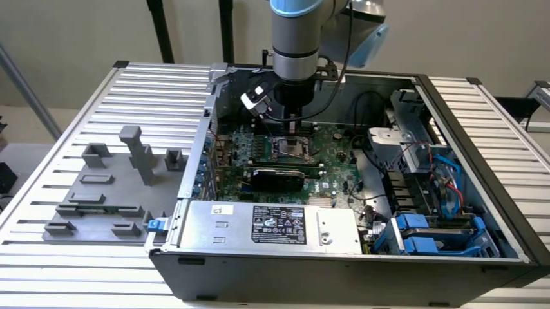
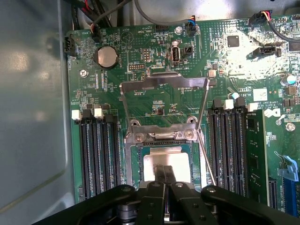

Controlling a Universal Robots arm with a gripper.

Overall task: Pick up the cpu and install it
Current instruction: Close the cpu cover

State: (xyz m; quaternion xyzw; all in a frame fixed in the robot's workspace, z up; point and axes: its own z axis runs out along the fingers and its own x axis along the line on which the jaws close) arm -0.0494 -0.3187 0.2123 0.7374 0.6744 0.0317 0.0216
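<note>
A: Open case (image 1: 344,277), green motherboard (image 2: 154,70) spread beyond the fingers (image 2: 161,176). Any writing?
B: The power-supply label (image 1: 279,225) has print too small to read. The load plate (image 2: 164,82) stands raised ahead of the fingertips.
A: Where is the cpu?
B: The cpu (image 2: 180,164) lies in the socket (image 2: 133,159), directly under the gripper (image 2: 164,174). The fingers are pressed together and clasp nothing.

The case (image 1: 468,119) stands on the bench (image 1: 146,84), fixture blocks (image 1: 138,154) at the exterior view's left of it; inside, the cpu (image 2: 152,164) lies in the socket (image 2: 130,159), under the hand (image 2: 165,169).
</note>
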